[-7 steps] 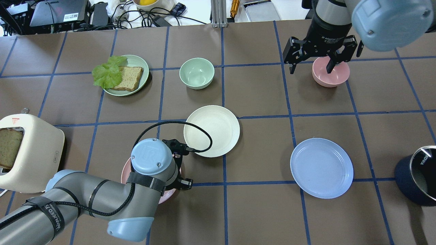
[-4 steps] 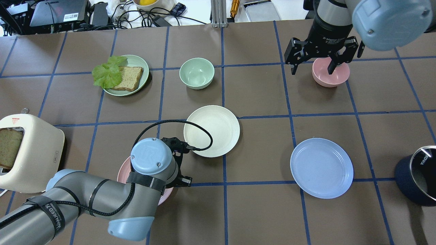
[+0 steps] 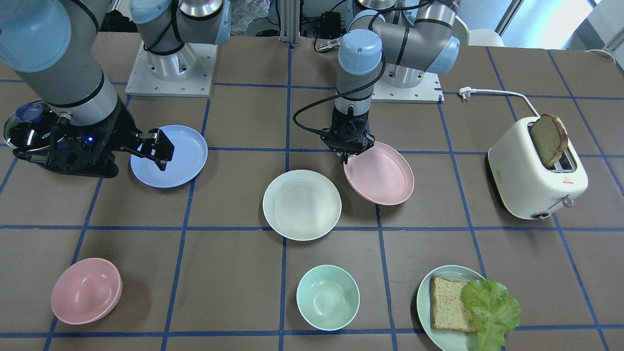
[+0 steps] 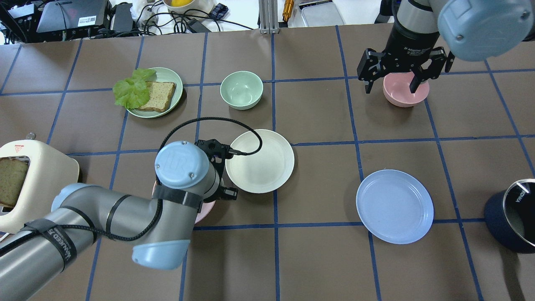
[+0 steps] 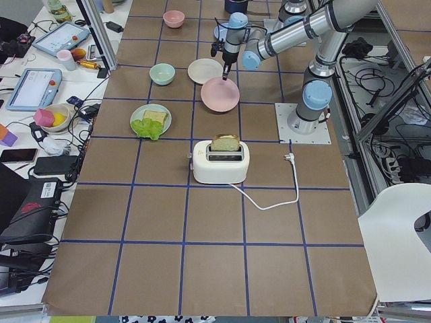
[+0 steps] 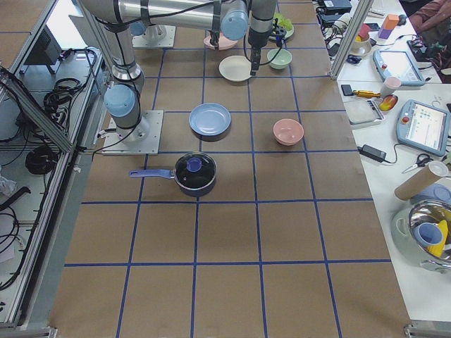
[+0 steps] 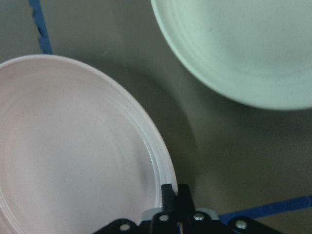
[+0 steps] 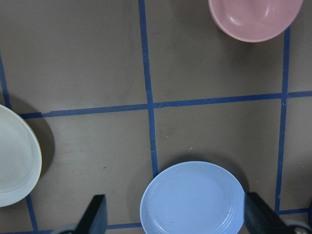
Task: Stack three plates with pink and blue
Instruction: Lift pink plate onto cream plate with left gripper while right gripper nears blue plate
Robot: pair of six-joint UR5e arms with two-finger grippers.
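My left gripper [image 3: 347,155] is shut on the rim of the pale pink plate [image 3: 380,173] and holds it tilted just above the table. The plate is beside the cream-white plate [image 3: 302,204], not over it. The left wrist view shows the fingertips [image 7: 175,191] pinching the pink rim [image 7: 73,156], with the cream plate [image 7: 243,44] ahead. In the overhead view my arm hides most of the pink plate [image 4: 203,212]. The light blue plate [image 4: 395,206] lies flat on the right side. My right gripper [image 4: 392,85] is open and empty, high above the table near the pink bowl.
A pink bowl [image 4: 405,90] sits at the back right, and a mint bowl [image 4: 241,90] behind the cream plate. A pale green plate with bread and lettuce [image 4: 165,77] is at the back left. A toaster with bread [image 4: 37,184] stands at the left edge, a dark pot [image 4: 512,217] at the right.
My left gripper has closed on the rim of the pink plate and lifted it. My right gripper has drifted slightly to the right, still open.
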